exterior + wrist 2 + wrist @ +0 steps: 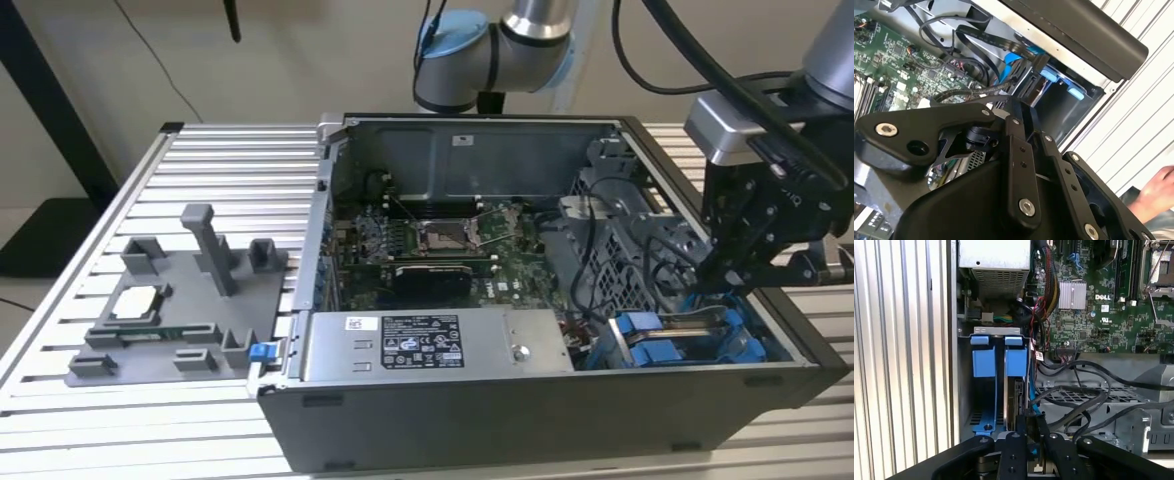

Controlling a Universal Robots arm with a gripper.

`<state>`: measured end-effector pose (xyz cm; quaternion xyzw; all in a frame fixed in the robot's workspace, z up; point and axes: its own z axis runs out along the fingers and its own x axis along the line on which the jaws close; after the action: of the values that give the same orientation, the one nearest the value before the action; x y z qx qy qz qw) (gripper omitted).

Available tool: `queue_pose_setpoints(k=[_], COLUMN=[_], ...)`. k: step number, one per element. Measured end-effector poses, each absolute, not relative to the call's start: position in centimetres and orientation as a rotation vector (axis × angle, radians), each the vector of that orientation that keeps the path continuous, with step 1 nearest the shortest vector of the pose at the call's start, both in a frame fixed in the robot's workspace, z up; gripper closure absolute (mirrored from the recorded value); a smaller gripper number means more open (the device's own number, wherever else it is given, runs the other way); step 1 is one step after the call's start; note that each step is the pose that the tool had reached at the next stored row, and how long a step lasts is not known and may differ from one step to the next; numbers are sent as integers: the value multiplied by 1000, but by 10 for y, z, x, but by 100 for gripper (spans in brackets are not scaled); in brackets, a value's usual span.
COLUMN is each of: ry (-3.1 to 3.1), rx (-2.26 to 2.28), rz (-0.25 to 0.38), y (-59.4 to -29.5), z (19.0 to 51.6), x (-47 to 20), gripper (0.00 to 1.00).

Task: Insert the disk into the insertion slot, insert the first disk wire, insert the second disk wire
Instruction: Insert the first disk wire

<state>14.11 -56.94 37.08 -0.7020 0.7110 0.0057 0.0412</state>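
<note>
First wrist view: disk (1017, 400) sits on edge in insertion slot (996, 331), btwn blue rails (985, 362); gripper (1031, 421) right by its edge, claw open/shut can't tell. Second wrist view adds a hand (1157, 192) beyond the PC case (1079, 35).

**Clearance around the drive bay**

The drive bay (989, 362) sits between the case wall (952, 340) and a perforated cage (1061, 396). Its channel beside the wall stands open from above. Black cables (1089, 365) loop over the cage and crowd the bay's other edge. The power supply (994, 260) blocks one end. The slatted table (899, 365) outside the wall offers open room.
</note>
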Motion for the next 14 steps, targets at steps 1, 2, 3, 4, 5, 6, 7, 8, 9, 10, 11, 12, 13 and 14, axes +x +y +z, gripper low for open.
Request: queue_pose_setpoints(k=[1, 2, 3, 4, 5, 6, 7, 8, 9, 10, 11, 12, 13, 14], ry=[2177, 2177, 2177, 2177, 2177, 2176, 2177, 2177, 2179, 2180, 2181, 2182, 2181, 2181], rx=[-2149, -2149, -2149, -2150, -2150, -2150, -2150, -2150, -2151, -2153, -2154, -2154, -2155, -2155], rz=[18, 17, 17, 17, 17, 17, 18, 19, 22, 24, 27, 28, 29, 29], y=[-569, -569, -569, -569, -569, -569, -569, -569, -569, -570, -570, -570, -570, -570], z=[371, 371, 371, 371, 371, 370, 370, 369, 368, 367, 366, 365, 365, 364], x=[141, 141, 141, 141, 141, 142, 143, 144, 145, 147, 148, 149, 150, 150], gripper=[100, 100, 100, 100, 100, 100, 100, 100, 100, 100, 100, 100, 100, 100])
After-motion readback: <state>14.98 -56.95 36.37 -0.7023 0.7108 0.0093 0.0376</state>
